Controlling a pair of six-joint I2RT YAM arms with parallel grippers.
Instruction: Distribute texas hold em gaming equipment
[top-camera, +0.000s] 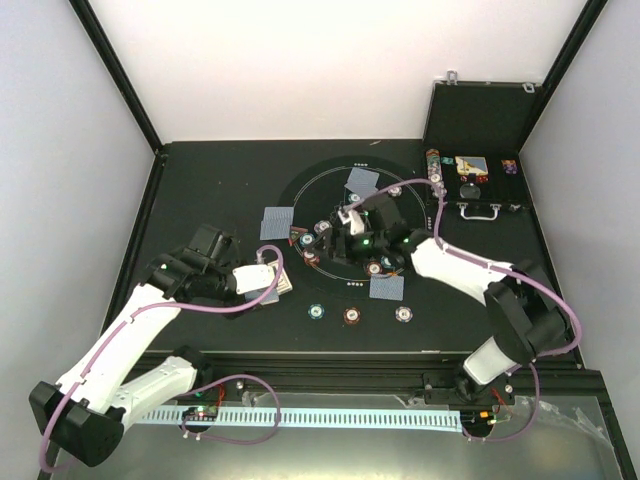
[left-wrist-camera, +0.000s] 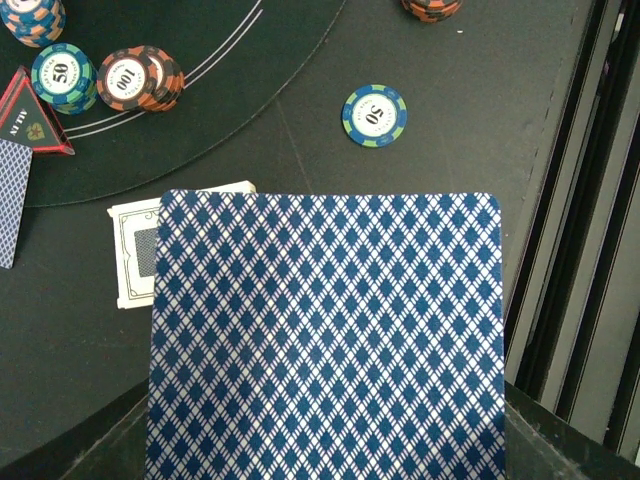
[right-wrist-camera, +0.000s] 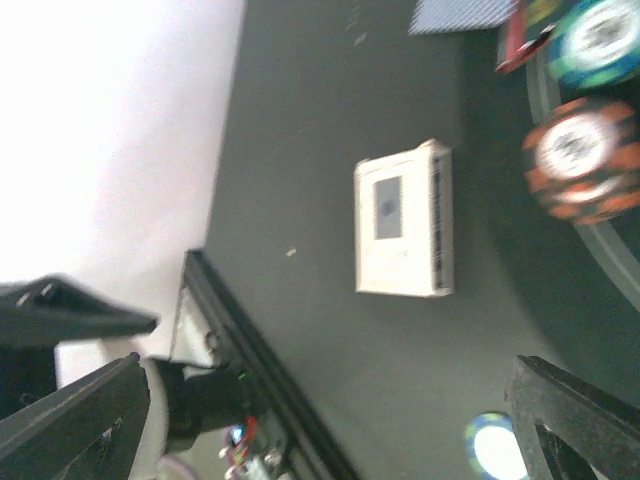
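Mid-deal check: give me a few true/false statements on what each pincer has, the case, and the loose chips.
1. The left pincer holds a card, patterned back toward its wrist camera. True.
2. The right pincer is clamped on a chip. False: its jaws stand wide apart with nothing between them.
3. The case at the far right is shut. False: its lid stands open.
4. A row of chips lies off the mat, on the side nearer the arms. True.
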